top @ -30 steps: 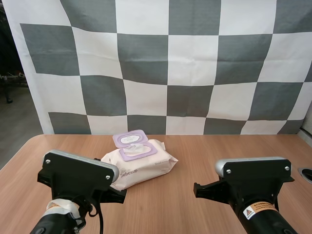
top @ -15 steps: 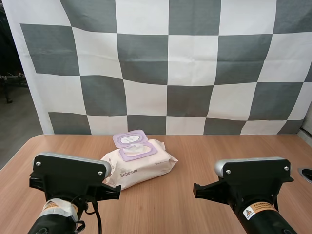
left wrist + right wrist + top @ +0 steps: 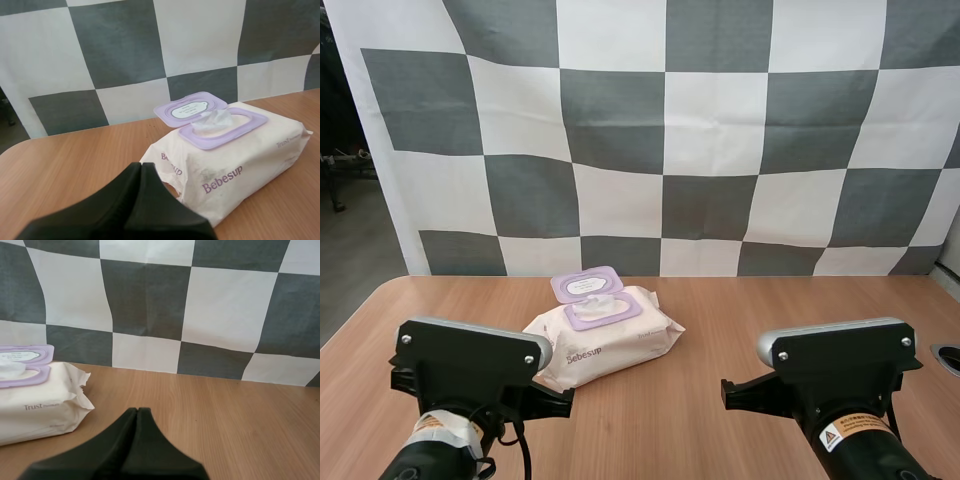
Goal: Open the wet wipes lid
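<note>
Left jaws and right jaws both clenched empty; wet wipes pack (image 3: 225, 165) just ahead of left jaws, lid (image 3: 190, 107) already open: looks done, only retreat left.

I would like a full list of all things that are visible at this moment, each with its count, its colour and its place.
pack of wet wipes: one, cream with purple print, lying on the table left of the middle.
lid: one, light purple, flipped open at the pack's far side.
wipe: one, white, sticking up from the opening.
table: one, light brown wood, under everything.
round fitting: one, dark, at the table's right edge.
left gripper: one, black, shut on nothing, just short of the pack's near end.
right gripper: one, black, shut on nothing, over the table to the right of the pack.
</note>
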You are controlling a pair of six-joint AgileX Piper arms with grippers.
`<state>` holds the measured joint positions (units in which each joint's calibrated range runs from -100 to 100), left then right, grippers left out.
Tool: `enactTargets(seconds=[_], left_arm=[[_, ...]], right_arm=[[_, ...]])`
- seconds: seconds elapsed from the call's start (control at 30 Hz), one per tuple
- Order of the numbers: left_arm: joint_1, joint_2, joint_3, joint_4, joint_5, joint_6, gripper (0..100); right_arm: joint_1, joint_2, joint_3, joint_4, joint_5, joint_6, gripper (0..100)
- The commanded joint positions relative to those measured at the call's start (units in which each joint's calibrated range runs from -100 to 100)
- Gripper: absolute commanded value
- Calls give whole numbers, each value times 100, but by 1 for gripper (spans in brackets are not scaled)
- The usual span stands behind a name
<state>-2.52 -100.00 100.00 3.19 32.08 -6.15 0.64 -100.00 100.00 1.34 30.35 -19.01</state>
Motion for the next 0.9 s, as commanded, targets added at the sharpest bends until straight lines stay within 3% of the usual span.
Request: enactTargets(seconds=[0.0, 0.17, 0.27, 0.43, 0.53, 0.7, 0.87], left_arm=[[-54, 0, 0, -98, -20, -16, 1], [-191, 0, 0, -319, -113, -16, 1], [-199, 0, 0, -638, -200, -66, 1], [-199, 0, 0, -542, -212, -211, 1], [-110, 0, 0, -468, -212, -193, 1], [192, 0, 0, -420, -196, -193, 1], [217, 0, 0, -398, -196, -193, 1]], right_arm=[[1, 0, 0, 88, 7, 1, 0], [1, 0, 0, 88, 7, 1, 0], [1, 0, 0, 88, 7, 1, 0], [1, 0, 0, 88, 122, 1, 0], [1, 0, 0, 88, 122, 1, 0], [1, 0, 0, 88, 122, 1, 0], [1, 0, 0, 88, 125, 43, 0]])
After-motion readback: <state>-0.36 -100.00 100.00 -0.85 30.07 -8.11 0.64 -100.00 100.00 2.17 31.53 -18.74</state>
